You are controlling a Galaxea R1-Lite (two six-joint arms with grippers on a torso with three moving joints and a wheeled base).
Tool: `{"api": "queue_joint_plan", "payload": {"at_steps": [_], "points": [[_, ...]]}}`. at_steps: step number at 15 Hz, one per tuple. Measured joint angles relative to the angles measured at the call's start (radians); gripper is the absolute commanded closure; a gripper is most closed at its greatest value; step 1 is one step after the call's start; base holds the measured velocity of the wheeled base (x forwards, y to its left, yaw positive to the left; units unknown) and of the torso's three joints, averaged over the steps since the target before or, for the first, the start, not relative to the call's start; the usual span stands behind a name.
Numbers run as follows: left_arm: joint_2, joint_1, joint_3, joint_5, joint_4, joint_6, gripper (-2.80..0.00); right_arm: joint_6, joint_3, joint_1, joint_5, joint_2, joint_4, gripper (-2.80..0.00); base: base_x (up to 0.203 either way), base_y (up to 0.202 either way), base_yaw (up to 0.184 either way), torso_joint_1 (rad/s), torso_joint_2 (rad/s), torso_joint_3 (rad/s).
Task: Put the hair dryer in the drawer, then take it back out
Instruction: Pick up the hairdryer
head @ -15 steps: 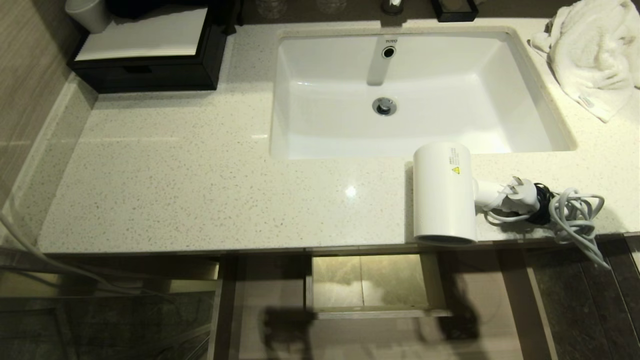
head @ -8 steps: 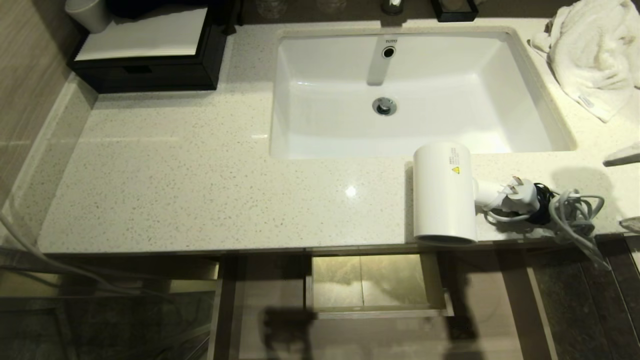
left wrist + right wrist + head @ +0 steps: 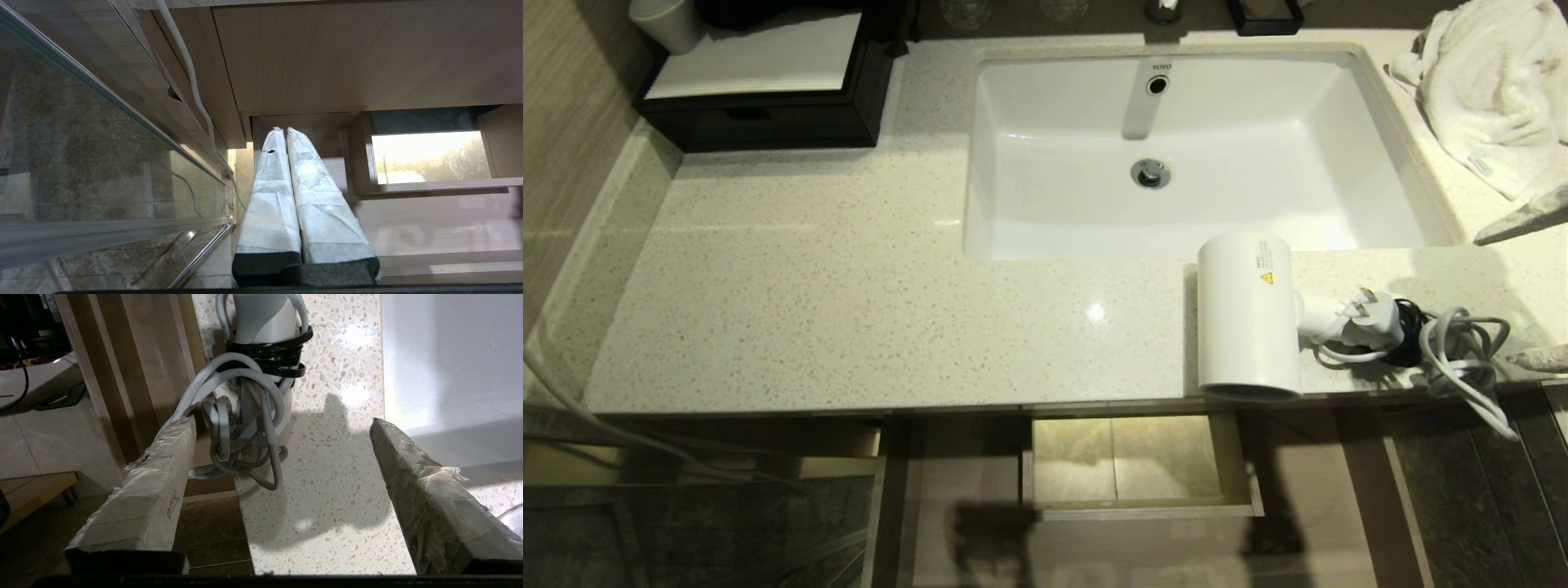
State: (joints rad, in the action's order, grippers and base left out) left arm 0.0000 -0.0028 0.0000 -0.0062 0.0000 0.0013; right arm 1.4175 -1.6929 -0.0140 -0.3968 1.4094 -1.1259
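- Dryer (image 3: 1248, 314) lies on the tabletop (image 3: 849, 310) front edge, beside the sink (image 3: 1201, 155).
- Right end effector (image 3: 282, 457) spread wide, empty, at the cord (image 3: 241, 428).
- Left end effector (image 3: 291, 163) closed, low by the drawer (image 3: 429, 188).

"TOTO" in small dark letters on the back wall of the white sink (image 3: 1339, 106), just above the round overflow hole (image 3: 1157, 84), upper centre of the head view. On the hair dryer (image 3: 1248, 314) barrel, a small yellow warning triangle (image 3: 1267, 278) below lines of fine print too small to read.
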Motion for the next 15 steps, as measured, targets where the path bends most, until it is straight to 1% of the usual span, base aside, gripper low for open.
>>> {"api": "queue_joint_plan", "payload": {"at_steps": [2,4,6,10,13,15], "points": [[0.0,0.0,0.0,0.0,0.0,0.0,0.0,0.003,-0.009,-0.01,0.008,0.013,0.014,-2.8,0.0,0.0,0.0,0.0,0.0,0.0],[0.0,0.0,0.0,0.0,0.0,0.0,0.0,0.006,-0.012,-0.019,0.034,0.022,-0.004,-2.8,0.0,0.0,0.0,0.0,0.0,0.0],[0.0,0.0,0.0,0.0,0.0,0.0,0.0,-0.004,-0.005,-0.041,0.083,0.031,-0.012,-2.8,0.0,0.0,0.0,0.0,0.0,0.0],[0.0,0.0,0.0,0.0,0.0,0.0,0.0,-0.024,-0.018,-0.077,0.218,0.063,-0.06,-2.8,0.0,0.0,0.0,0.0,0.0,0.0],[0.0,0.0,0.0,0.0,0.0,0.0,0.0,-0.044,-0.022,-0.091,0.283,0.08,-0.139,-2.8,0.0,0.0,0.0,0.0,0.0,0.0],[0.0,0.0,0.0,0.0,0.0,0.0,0.0,-0.055,-0.026,-0.097,0.293,0.091,-0.149,-2.8,0.0,0.0,0.0,0.0,0.0,0.0]]}}
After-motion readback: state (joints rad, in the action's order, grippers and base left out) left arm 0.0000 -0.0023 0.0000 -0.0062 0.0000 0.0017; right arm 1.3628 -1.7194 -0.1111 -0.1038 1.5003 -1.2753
